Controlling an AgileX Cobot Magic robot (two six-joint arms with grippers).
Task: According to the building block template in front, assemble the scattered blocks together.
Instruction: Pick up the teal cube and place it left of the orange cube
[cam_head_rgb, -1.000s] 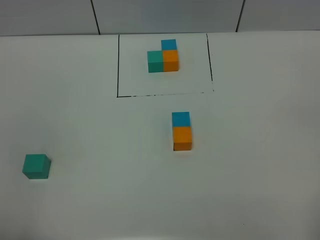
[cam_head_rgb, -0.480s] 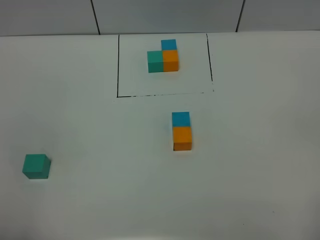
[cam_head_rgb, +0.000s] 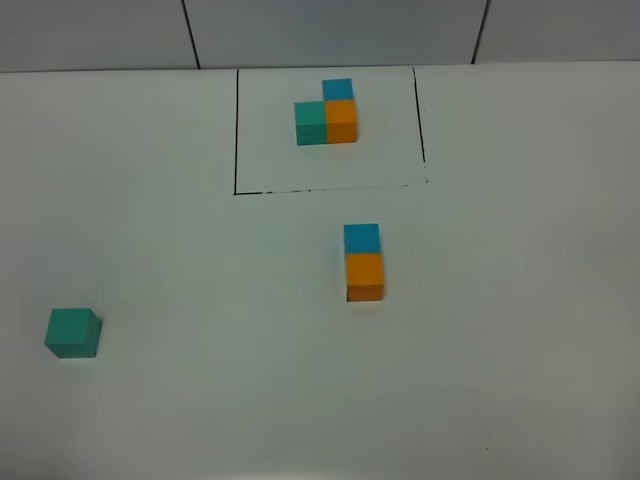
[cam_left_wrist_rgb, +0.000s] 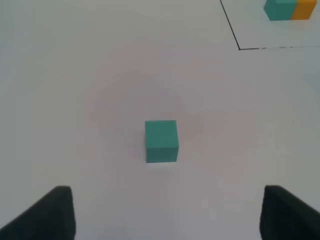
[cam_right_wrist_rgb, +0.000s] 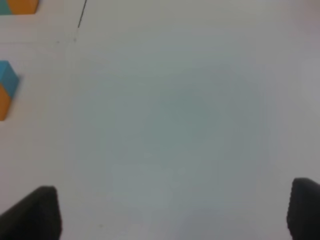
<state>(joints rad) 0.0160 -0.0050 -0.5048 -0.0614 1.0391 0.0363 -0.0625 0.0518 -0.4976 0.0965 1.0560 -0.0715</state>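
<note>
Left tool agape — teal block ahead

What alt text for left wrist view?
A loose teal cube sits on the table ahead of the open left gripper, untouched. Beyond it show a corner of the black outline and part of the template: teal and orange cubes.
</note>
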